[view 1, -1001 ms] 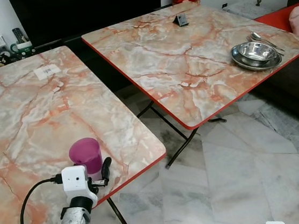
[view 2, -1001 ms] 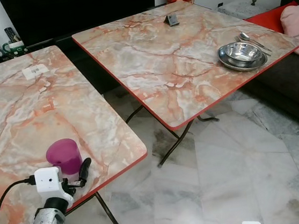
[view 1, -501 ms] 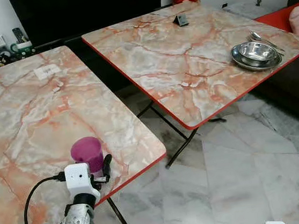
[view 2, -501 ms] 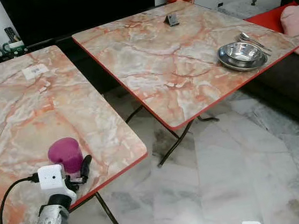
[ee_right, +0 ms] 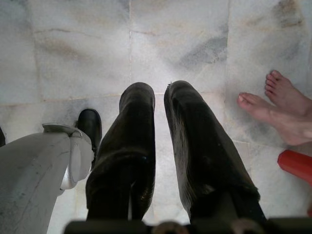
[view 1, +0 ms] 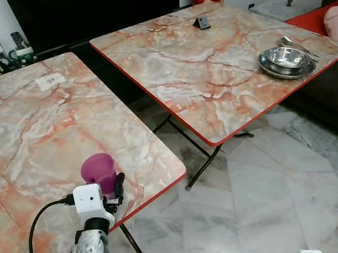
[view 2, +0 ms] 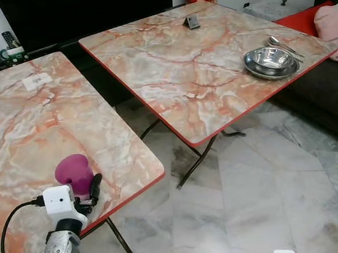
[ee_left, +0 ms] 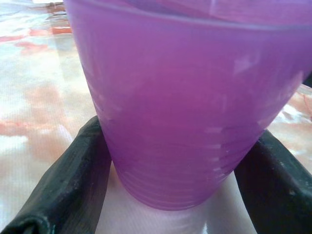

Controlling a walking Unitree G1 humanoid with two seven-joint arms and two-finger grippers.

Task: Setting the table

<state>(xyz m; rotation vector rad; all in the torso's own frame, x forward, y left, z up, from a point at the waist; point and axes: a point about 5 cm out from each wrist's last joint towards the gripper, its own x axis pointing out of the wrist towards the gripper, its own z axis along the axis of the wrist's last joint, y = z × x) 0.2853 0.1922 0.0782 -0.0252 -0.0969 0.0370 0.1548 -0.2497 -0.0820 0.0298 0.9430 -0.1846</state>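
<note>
Since a second ago the purple plastic cup (view 1: 98, 169) has tipped a bit; it was sitting straight near the front right corner of the near marble-pattern folding table with red edging (view 1: 28, 124), now it leans. Left gripper (view 1: 110, 188) has barely shifted, black fingers on either side of the cup.

Left eye view: second marble-pattern folding table (view 1: 210, 60) stands well apart across a gap, with a stack of shiny steel bowls (view 1: 287, 61) near its right edge and a metal spoon (view 1: 297, 43) just behind them. Small dark object (view 1: 201, 22) sits near that table's far edge.

Left wrist view: cup (ee_left: 190, 97) sits between the two fingers (ee_left: 58, 190), both pressed against its sides, so the jaws are clamped on it.

Right wrist view: right gripper (ee_right: 160, 146) hangs idle over the pale marble floor tiles (ee_right: 146, 39), jaws nearly together and holding nothing. A person's bare feet (ee_right: 280, 107) stand nearby
</note>
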